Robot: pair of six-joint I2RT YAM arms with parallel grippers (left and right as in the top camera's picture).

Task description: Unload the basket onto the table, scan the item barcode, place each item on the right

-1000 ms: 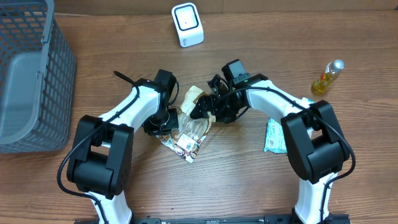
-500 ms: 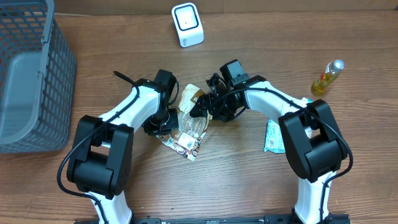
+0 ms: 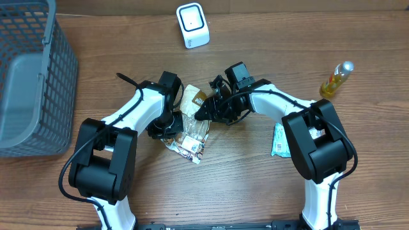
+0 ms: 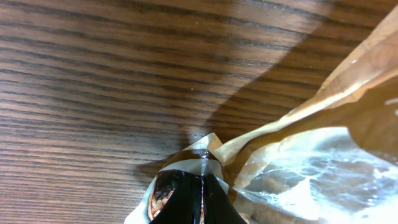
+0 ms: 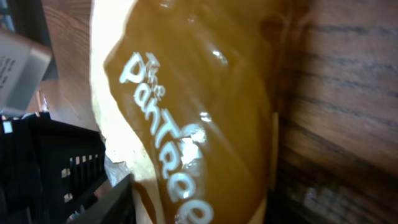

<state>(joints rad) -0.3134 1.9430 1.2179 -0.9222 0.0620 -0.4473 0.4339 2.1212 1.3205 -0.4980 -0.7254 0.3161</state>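
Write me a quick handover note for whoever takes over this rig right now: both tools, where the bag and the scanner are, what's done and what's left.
The left tool is shut on one edge of the snack bag, which is in the middle of the table.
The right tool is at the bag's upper end. The brown side fills its camera, and whether it grips cannot be told.
The scanner is white and stands at the far edge, well apart from the bag.
Done: the bag is gripped on the left side.
Left: probably secure the right-hand grip, carry the bag to the scanner and turn its barcode toward it. The barcode is not clearly visible here.
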